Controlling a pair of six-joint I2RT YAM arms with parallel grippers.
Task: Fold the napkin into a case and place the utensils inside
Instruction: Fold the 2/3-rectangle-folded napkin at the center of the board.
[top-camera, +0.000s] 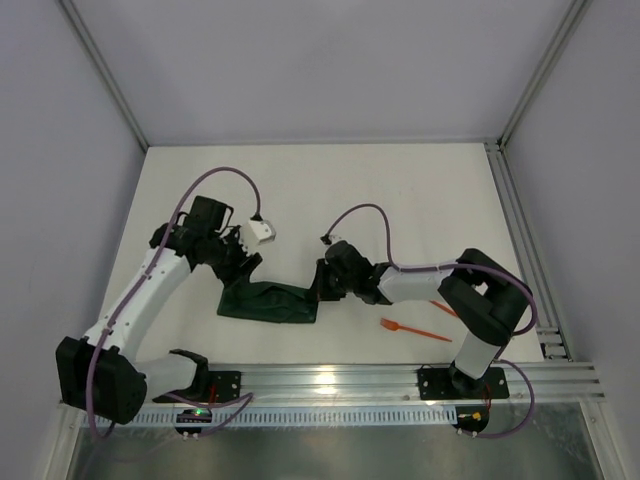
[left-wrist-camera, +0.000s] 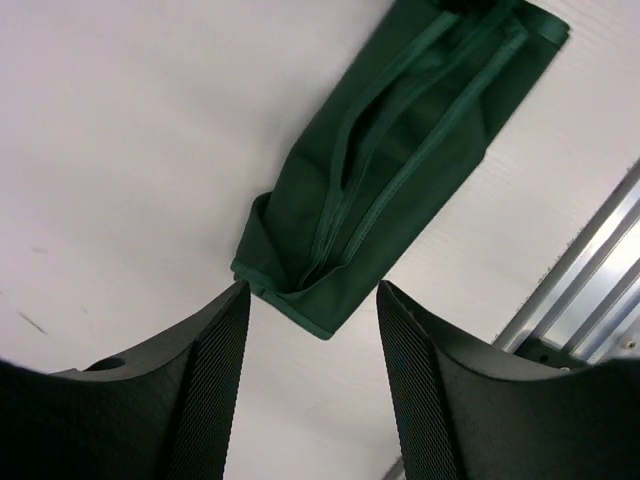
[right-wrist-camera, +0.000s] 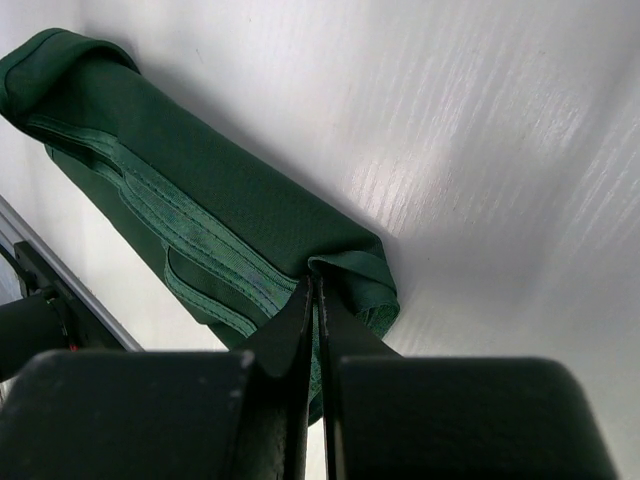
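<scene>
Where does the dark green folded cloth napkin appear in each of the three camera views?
Top external: the dark green folded cloth napkin lies low in the picture, near the centre.
Left wrist: upper right, slanting down to the centre, just beyond the open left tool.
Right wrist: left half, slanting from the top left down to the shut right tool, which pinches its end.
Shared landmark: the silver metal rail running beside the napkin's long side.

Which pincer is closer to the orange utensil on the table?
Right. The right pincer, shut on one end of the napkin, sits just left of the orange utensil from above. The left pincer is open past its other end, farther off.
</scene>
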